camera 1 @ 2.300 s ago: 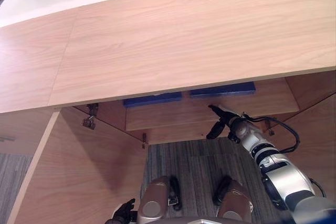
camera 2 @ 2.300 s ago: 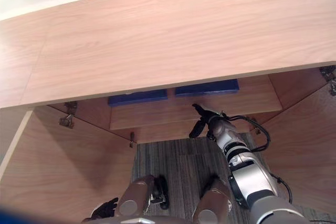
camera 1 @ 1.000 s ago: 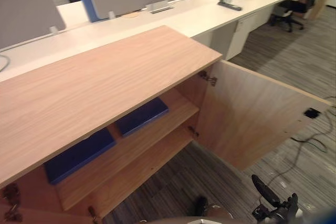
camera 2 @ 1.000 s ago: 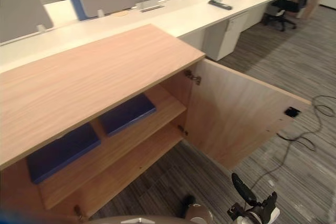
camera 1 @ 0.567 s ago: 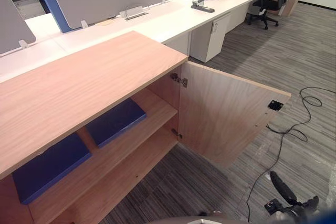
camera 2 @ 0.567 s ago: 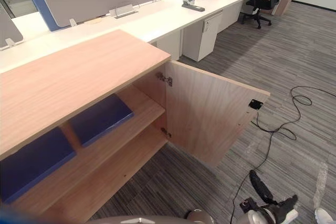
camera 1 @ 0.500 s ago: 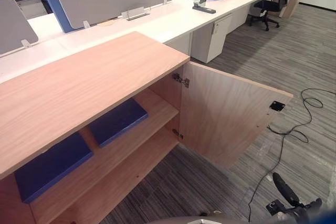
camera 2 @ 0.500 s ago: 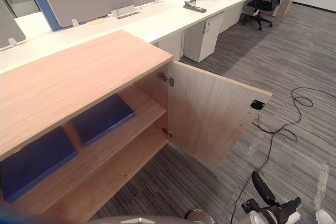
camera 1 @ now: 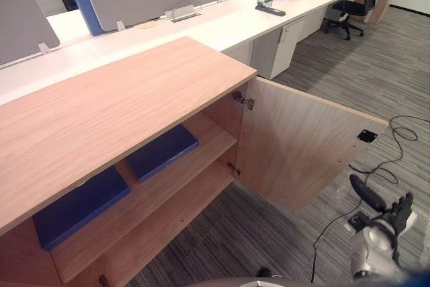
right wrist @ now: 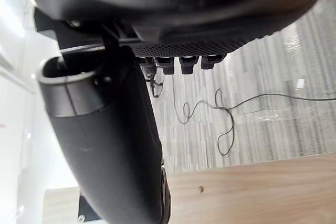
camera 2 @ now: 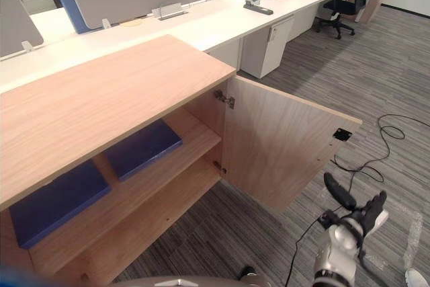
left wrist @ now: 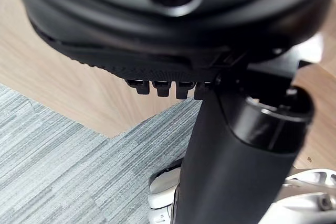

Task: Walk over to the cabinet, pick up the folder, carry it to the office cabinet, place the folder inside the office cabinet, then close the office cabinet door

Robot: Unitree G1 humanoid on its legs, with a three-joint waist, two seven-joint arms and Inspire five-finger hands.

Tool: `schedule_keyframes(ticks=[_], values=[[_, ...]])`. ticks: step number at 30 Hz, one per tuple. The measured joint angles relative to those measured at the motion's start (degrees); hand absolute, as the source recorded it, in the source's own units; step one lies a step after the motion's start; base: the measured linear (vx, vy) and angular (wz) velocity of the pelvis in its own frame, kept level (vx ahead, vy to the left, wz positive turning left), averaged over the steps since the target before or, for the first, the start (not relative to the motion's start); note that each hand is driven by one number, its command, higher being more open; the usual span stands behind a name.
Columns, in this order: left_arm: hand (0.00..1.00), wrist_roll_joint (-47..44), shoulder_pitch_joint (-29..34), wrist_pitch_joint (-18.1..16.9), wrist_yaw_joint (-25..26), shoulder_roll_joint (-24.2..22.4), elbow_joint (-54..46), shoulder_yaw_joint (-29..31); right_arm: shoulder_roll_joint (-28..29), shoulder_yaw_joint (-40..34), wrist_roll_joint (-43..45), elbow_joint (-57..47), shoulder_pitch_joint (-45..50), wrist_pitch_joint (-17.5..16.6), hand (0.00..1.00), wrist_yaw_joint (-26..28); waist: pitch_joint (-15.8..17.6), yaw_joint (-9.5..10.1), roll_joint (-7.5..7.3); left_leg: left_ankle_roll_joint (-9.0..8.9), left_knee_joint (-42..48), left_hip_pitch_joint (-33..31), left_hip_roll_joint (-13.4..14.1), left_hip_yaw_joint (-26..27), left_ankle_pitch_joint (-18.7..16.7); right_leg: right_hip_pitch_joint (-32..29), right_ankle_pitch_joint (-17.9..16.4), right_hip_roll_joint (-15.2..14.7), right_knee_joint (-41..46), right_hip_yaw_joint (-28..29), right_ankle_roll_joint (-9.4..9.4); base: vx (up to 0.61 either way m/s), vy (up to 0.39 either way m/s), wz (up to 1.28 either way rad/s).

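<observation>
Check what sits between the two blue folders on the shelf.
Nothing does. A bare strip of shelf separates the left folder from the right folder; both eye views show the gap.

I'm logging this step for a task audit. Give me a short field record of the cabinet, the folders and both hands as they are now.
cabinet: wooden, open
right door: swung wide open
right folder: blue, flat on the upper shelf
left folder: blue, flat on the same shelf, apart from the other
right hand: open, empty, above the carpet in front of the door
left hand: above carpet, beside a wood panel
task state: door not yet closed
</observation>
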Motion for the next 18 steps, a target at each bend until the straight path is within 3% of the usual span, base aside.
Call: schedule_keyframes(ticks=[5,10,13,18], values=[[1.0,-0.4,-0.3,-0.4,-0.5,0.0,-0.4,0.0,-7.0,2.9,1.9,10.6,-11.1,-0.2,1.0,1.3,1.0,0.56,0.51,0.35,0.2,-1.0,-0.4,-1.7,0.2,1.2,2.3,0.6,-3.9,-0.6,-0.2,-0.02,-0.026,0.07],[1.0,-2.3,-0.2,-0.9,-0.5,-0.6,-2.0,0.6,-9.6,5.3,5.4,17.9,-17.7,-0.2,1.0,2.1,2.5,1.9,1.46,0.45,0.3,-1.6,-0.4,-3.5,0.3,1.8,2.7,0.6,-4.7,-1.7,-0.45,-0.01,-0.03,0.14],[1.0,-3.0,-0.6,-2.0,-0.6,-1.4,-2.6,1.4,-12.8,6.0,7.5,21.9,-21.9,-0.3,1.0,1.1,4.5,2.0,2.41,0.81,1.1,-2.9,-0.7,-4.9,0.2,1.6,3.0,0.0,-4.7,-2.7,-0.5,-0.03,-0.017,0.19],[1.0,-4.2,-2.6,-2.9,-0.6,-2.5,-3.6,1.7,-21.0,8.5,11.9,32.8,-31.4,-0.2,1.0,3.9,8.7,1.1,4.96,1.37,3.6,-7.1,-1.1,-6.0,0.2,-0.9,4.0,-0.8,-4.8,-2.9,-0.98,-0.07,-0.01,0.08]])
